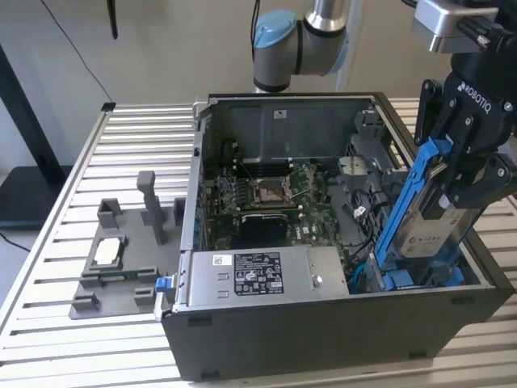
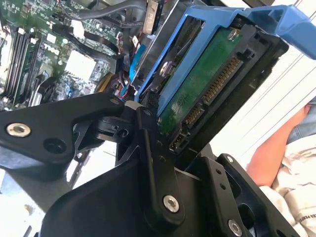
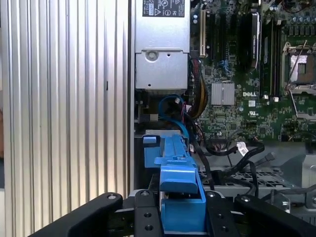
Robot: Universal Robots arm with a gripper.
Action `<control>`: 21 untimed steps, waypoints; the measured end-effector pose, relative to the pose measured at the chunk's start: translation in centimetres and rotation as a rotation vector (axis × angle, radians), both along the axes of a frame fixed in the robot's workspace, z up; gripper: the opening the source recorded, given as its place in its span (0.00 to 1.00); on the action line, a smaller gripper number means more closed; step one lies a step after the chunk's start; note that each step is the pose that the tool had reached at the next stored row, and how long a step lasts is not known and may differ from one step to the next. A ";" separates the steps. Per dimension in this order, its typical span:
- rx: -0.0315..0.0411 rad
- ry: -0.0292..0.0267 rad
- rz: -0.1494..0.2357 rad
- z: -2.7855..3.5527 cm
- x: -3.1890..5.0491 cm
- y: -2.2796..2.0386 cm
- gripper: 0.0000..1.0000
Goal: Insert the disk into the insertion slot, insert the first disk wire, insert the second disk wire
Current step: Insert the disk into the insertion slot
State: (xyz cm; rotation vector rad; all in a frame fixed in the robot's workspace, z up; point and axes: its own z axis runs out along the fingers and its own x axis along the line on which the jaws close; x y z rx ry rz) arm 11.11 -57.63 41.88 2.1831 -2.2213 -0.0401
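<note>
My gripper (image 1: 462, 187) is shut on the disk (image 1: 426, 217), a silver-grey drive with a white label in a bright blue bracket. It hangs steeply tilted over the near corner of the open computer case on the exterior view's right. The disk's lower end dips into the insertion slot (image 1: 416, 277), a grey drive cage with blue parts inside. In the second wrist view the disk (image 2: 207, 84) shows its green circuit board and connector between the black fingers (image 2: 148, 148). In the first wrist view the blue bracket (image 3: 177, 180) runs from the gripper (image 3: 182, 217) toward the cage. Black wires (image 1: 363, 218) lie loose beside the cage.
The case (image 1: 323, 339) stands on a slatted metal table (image 1: 73, 202). Inside are the motherboard (image 1: 266, 194) and a silver labelled power-supply box (image 1: 258, 273). A grey fixture with a small square chip (image 1: 107, 252) sits on the exterior view's left. A person's arm (image 2: 276, 158) is beyond the table's edge.
</note>
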 end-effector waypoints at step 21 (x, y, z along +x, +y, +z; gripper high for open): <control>0.0014 -0.0008 0.000 -2.40 0.42 0.11 0.33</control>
